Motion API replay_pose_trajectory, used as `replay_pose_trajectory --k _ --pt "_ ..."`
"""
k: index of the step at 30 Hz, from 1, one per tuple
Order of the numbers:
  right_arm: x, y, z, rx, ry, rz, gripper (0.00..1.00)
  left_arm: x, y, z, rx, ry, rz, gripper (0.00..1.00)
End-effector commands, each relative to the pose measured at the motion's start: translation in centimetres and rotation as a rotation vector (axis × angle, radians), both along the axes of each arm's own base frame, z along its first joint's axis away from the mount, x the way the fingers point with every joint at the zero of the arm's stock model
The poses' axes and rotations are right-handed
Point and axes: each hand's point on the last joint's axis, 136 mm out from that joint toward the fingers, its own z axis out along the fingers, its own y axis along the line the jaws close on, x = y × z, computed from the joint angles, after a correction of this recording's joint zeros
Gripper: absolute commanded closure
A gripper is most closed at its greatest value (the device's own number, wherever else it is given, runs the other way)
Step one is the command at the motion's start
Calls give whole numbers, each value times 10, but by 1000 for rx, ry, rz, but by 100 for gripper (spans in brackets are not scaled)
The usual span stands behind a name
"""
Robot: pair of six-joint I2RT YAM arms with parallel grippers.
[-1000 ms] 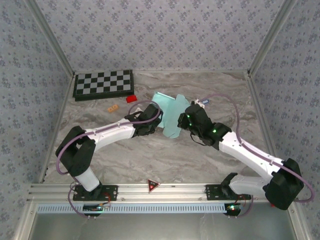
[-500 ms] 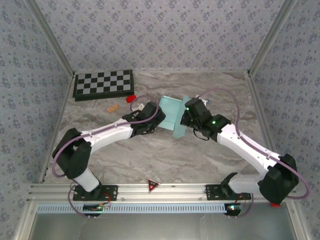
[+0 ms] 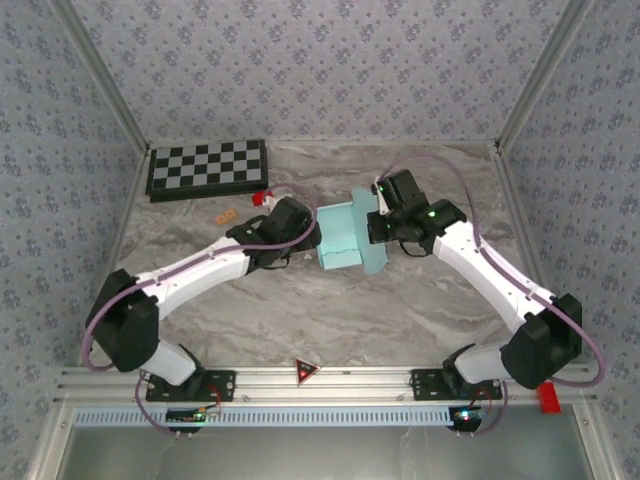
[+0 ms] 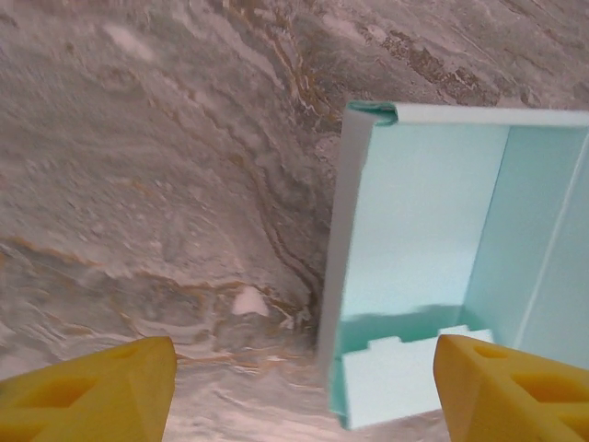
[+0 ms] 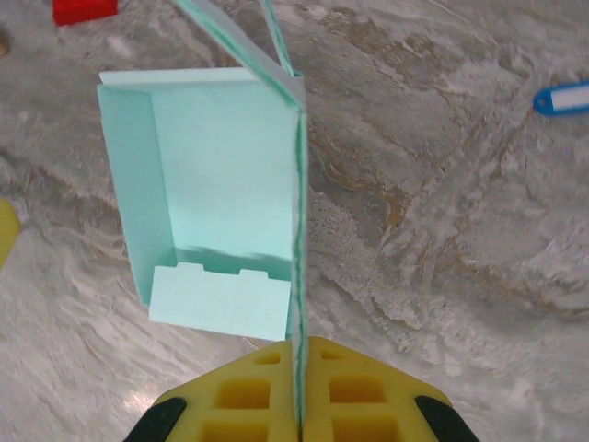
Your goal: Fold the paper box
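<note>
Pinching the paper box (image 3: 338, 240) with the right tool (image 5: 299, 405); yellow fingers (image 5: 239, 398) pressed together on a thin upright panel of pale cyan card, seen edge-on in the right wrist view; gripping from the box's 3 o'clock side in the top view. Resting on the marbled desk (image 3: 300, 300) just 12 o'clock of its centre, between the two tools; folded partway into an open tray, floor flat on the desk, low walls raised along the 9 and 12 o'clock edges in the right wrist view, a notched flap lying inward at 6 o'clock. Facing the box from its 9 o'clock side with the left tool (image 4: 304, 391); spread wide, pinching nothing; one yellow fingertip (image 4: 92, 391) over bare desk at 7 o'clock of the left wrist view, the other at 5 o'clock, the box's side wall standing in the gap ahead. Lying at 10 o'clock of the desk, well apart from the box: black-and-white checkerboard (image 3: 207, 168); small red block (image 3: 263, 198) between checkerboard and box; tiny orange piece (image 3: 225, 215) at 8 o'clock of the block. Lying at 2 o'clock of the right wrist view: blue tag (image 5: 563, 97).
</note>
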Motion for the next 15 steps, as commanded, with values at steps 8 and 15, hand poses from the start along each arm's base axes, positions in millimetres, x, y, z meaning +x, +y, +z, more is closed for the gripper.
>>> replay_pose_trajectory --k 8,15 --pt "-10 -6 -2 -247 113 354 96 -8 56 23 109 -92 -160 25" --pt "-11 -1 3 -354 112 586 93 -15 80 27 45 -115 -141 25"
